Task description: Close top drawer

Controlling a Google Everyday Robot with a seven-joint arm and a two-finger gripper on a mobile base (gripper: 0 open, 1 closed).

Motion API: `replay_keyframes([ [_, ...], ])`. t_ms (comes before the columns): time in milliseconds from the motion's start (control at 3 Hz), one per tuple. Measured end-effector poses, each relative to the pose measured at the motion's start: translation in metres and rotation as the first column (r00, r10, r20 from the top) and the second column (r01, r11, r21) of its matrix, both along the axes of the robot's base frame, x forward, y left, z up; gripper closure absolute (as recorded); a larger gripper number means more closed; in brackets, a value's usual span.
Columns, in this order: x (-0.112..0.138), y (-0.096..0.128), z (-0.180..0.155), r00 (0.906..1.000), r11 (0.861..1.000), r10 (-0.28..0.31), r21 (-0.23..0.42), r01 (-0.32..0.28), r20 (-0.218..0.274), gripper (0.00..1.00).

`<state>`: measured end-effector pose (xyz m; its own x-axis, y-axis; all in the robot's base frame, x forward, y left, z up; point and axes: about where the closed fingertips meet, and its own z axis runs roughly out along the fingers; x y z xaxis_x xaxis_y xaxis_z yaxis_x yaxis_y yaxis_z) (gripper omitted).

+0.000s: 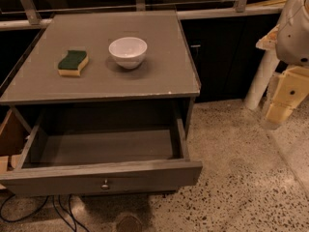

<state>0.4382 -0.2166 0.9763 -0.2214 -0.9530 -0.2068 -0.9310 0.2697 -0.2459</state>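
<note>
Hovering right of the open top drawer (145, 174), the gripper (283, 99) touches nothing; it is fully open.

No legible txt, labels or nos. anywhere, incl. on gripper (285, 99) at right edge.

arm (295, 28): upper right, raised | gripper (284, 102): right edge, hanging low

gripper (284, 100) at right edge, over speckled terrazzo floor (241, 178). left of it: grey cabinet top (159, 33), dark cupboard fronts (222, 52) behind. white pole (260, 76) just left of gripper. black cables (29, 211) far lower left. light dim, warm.
</note>
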Motion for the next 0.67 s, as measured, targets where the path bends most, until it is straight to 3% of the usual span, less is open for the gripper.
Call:
replay_keyframes([
  [333, 0.0, 0.0, 0.0, 1.0, 1.0, 0.0, 0.0, 0.0, 0.0, 0.0],
  [667, 0.0, 0.0, 0.0, 1.0, 1.0, 0.0, 0.0, 0.0, 0.0, 0.24],
])
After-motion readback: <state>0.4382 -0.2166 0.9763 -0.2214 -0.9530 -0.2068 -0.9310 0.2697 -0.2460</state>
